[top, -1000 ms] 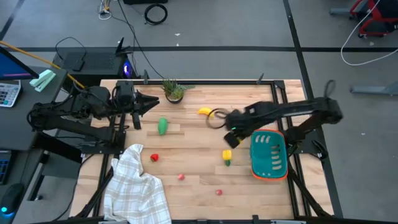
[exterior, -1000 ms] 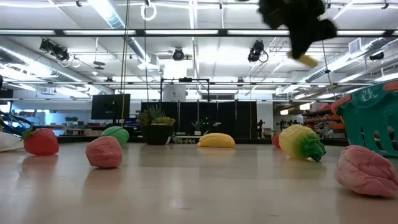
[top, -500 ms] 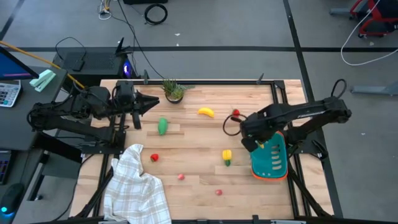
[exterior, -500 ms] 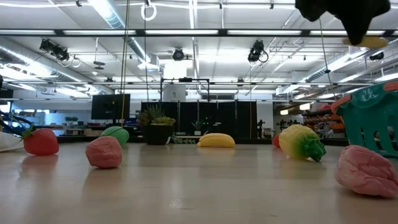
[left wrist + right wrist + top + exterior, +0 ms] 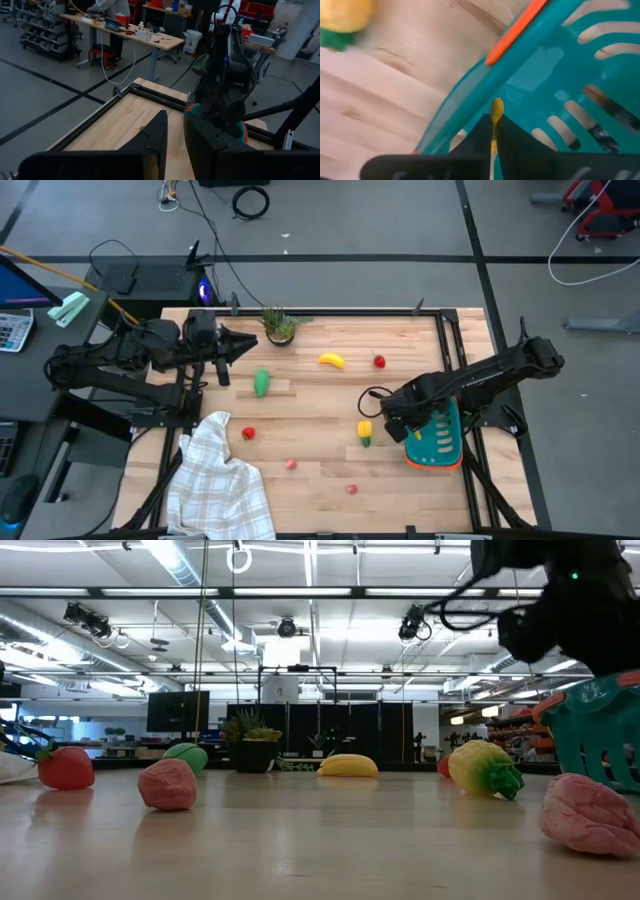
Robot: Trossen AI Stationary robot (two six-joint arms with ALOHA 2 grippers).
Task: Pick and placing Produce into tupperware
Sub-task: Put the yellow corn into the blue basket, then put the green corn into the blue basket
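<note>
My right gripper (image 5: 404,420) hovers over the left rim of the teal tupperware (image 5: 436,436), shut on a small yellow piece. In the right wrist view the tub's orange rim (image 5: 515,32) and slatted wall lie just beyond the fingers. On the table rest the banana (image 5: 331,360), the green vegetable (image 5: 261,382), the yellow pepper (image 5: 365,432) and several small red fruits, one of them (image 5: 379,361) near the banana. My left gripper (image 5: 245,344) waits at the far left, its fingers a narrow gap apart. My right gripper pinches a small yellow piece (image 5: 496,107) between its two fingers, which point down from above. The piece pokes out past the fingertips (image 5: 481,127) and is lifted clear, above the tupperware's inner wall (image 5: 545,70).
A white checked cloth (image 5: 220,485) lies at the near left corner. A small potted plant (image 5: 279,326) stands at the far edge. In the low view a pink fruit (image 5: 594,814) sits close to the camera, in front of the tupperware (image 5: 600,730). Bare wood shows in the table's middle.
My right gripper has carried the yellow piece from beside the banana toward the table's right and near edges, and has come down over the tupperware's left rim. As the arm left, the red fruit near the banana came into view. The other produce has stayed in place.
</note>
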